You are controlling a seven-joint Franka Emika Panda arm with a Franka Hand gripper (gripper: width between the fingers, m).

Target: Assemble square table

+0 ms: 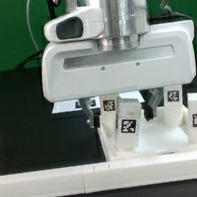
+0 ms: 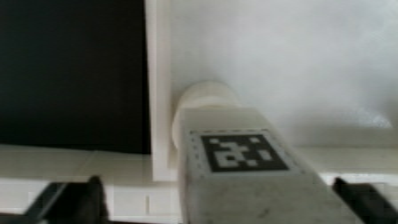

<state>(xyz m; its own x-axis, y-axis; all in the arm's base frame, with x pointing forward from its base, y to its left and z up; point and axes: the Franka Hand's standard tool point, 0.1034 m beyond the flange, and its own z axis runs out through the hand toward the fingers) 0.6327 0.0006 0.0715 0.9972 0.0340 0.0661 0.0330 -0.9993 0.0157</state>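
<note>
On the black table's near edge, against the long white rail, I see the square table panel with several tagged legs standing on or by it. My gripper hangs open around one white leg, fingers not yet pinching. I judge that closing off-centre could tip it. No containers are visible.

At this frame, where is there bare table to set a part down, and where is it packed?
Free: the black tabletop on the exterior view's left, bordered by the long white rail in front and the gripper. Crowded: the exterior view's right, where tagged legs stand on the square panel.
</note>
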